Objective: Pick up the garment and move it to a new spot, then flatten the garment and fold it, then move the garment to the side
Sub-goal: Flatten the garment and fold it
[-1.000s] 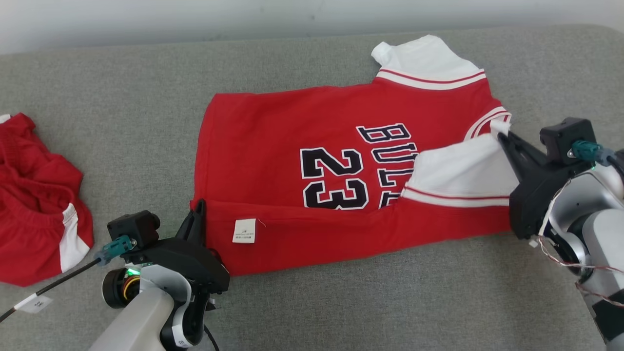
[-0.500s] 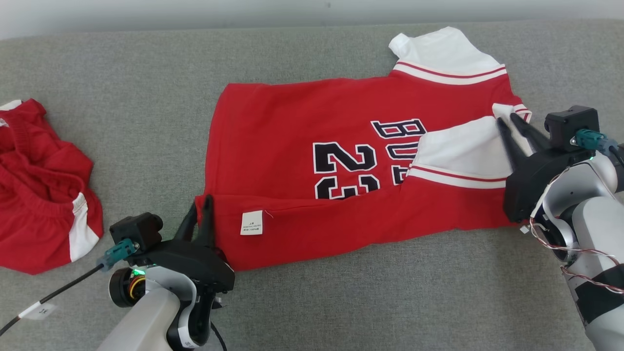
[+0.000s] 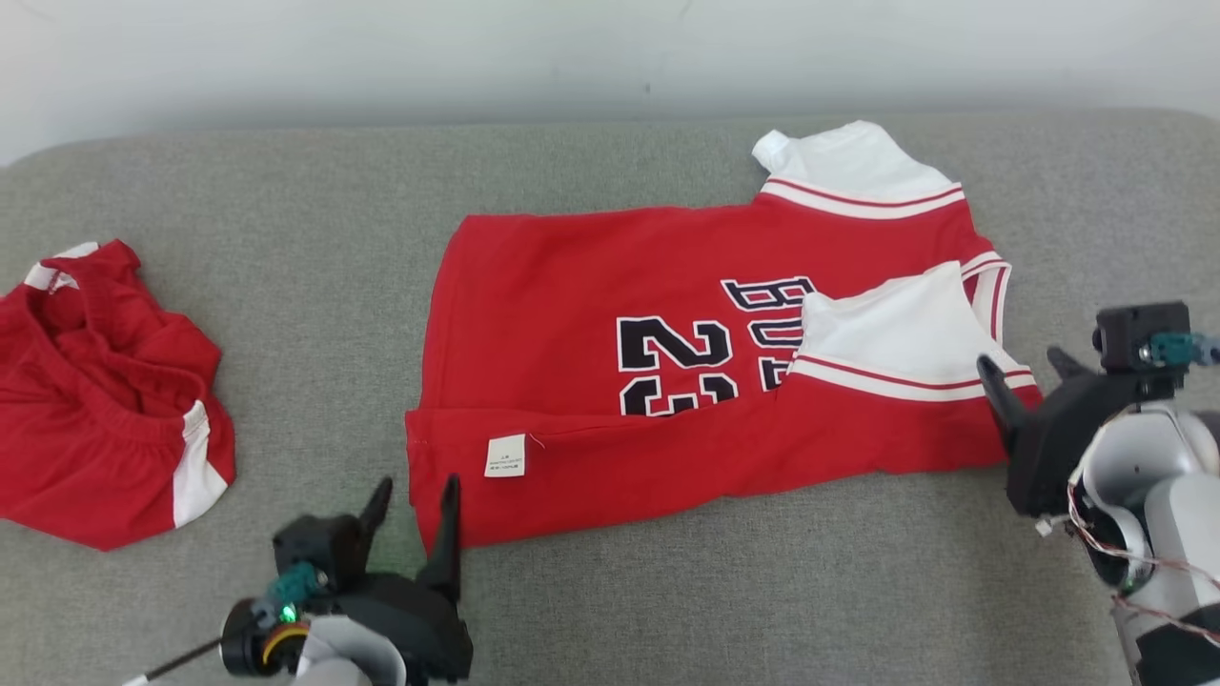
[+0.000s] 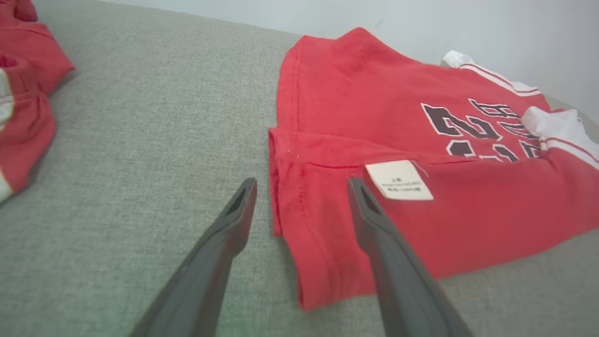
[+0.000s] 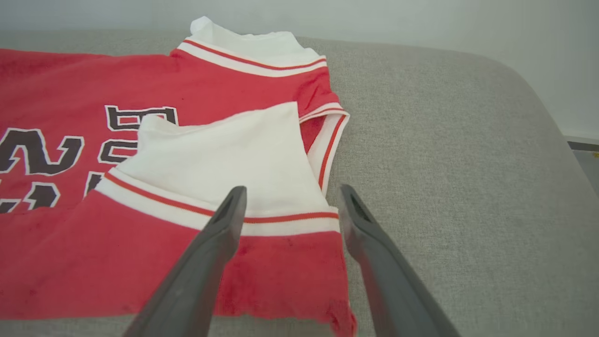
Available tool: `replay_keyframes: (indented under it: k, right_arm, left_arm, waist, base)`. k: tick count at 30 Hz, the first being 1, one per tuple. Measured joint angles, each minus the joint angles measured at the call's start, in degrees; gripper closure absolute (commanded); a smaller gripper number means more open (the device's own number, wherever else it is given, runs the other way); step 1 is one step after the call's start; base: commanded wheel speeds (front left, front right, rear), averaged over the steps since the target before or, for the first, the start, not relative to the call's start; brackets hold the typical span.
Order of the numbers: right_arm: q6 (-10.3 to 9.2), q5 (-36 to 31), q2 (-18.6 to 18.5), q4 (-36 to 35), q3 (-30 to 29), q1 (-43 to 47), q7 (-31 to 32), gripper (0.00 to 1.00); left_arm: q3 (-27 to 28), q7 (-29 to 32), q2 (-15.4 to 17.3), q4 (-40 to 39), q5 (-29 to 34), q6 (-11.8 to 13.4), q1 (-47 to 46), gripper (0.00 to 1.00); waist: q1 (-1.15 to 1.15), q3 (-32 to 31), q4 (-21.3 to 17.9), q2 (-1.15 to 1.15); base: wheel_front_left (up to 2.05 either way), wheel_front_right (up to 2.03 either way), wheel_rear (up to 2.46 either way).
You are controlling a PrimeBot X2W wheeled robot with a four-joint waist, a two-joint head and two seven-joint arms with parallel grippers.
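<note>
The garment [image 3: 610, 276] is a red jersey with white sleeves and black "23" lettering, lying flat on the grey cushion [image 3: 286, 238]. Its near long edge is folded over onto the front, showing a white label [image 3: 505, 455]. One white sleeve [image 3: 896, 329] lies folded across the lettering. My left gripper [image 3: 415, 503] is open just off the folded edge's left corner, holding nothing. In the left wrist view that gripper [image 4: 302, 187] straddles the corner of the garment [image 4: 374, 103] from above. My right gripper [image 3: 1022, 367] stands open at the garment's right end, above the sleeve hem [image 5: 281, 217].
A second red piece of clothing with white stripes [image 3: 105, 400] lies crumpled at the far left of the cushion. A pale wall [image 3: 572, 48] runs behind the cushion. The cushion's rounded right edge [image 5: 538, 117] is close to my right arm.
Both grippers were shut on the garment's folded edge and have opened and drawn back toward me. The fold now lies loose on the jersey. The head camera has also shifted.
</note>
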Motion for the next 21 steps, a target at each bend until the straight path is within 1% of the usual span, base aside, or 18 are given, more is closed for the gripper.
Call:
replay_keyframes:
  k: [4, 9, 14, 17, 21]
  right_arm:
    - [0.0, -0.6, 1.3, -1.6, -3.5, 3.3, 3.6, 0.0]
    - [0.0, -3.1, 2.9, -1.9, -7.3, 4.5, 6.0, 0.0]
    - [0.0, -5.3, 5.1, -0.5, -9.3, 4.4, 9.0, 0.0]
    - [0.0, -7.7, 5.8, -0.1, -10.1, 4.2, 10.6, 0.0]
    - [0.0, -9.3, 6.9, -0.1, -10.9, 4.2, 12.1, 0.0]
  left_arm:
    - [-2.2, 0.5, 0.1, 0.7, 1.1, 0.1, 2.0, 0.0]
    - [-2.5, 1.0, -0.5, 2.2, 1.2, 0.6, 1.7, 0.0]
    - [-3.2, 2.9, -1.3, 4.2, 1.8, 1.1, -0.8, 0.0]
    - [-3.6, 4.0, -1.6, 5.0, 1.8, 1.0, -1.6, 0.0]
    - [-4.4, 5.4, -1.9, 5.6, 1.8, 0.5, -2.5, 0.0]
  waist:
    - [0.0, -1.1, 0.2, 0.0]
    - [0.0, -0.3, 0.4, 0.0]
    - [0.01, 0.9, 0.4, 0.0]
    - [0.0, 1.6, 0.4, 0.0]
    - [0.0, 2.1, 0.6, 0.0]
  base:
    - [0.0, 0.0, 0.0]
    - [0.0, 0.0, 0.0]
    - [0.0, 0.0, 0.0]
    - [0.0, 0.0, 0.0]
    - [0.0, 0.0, 0.0]
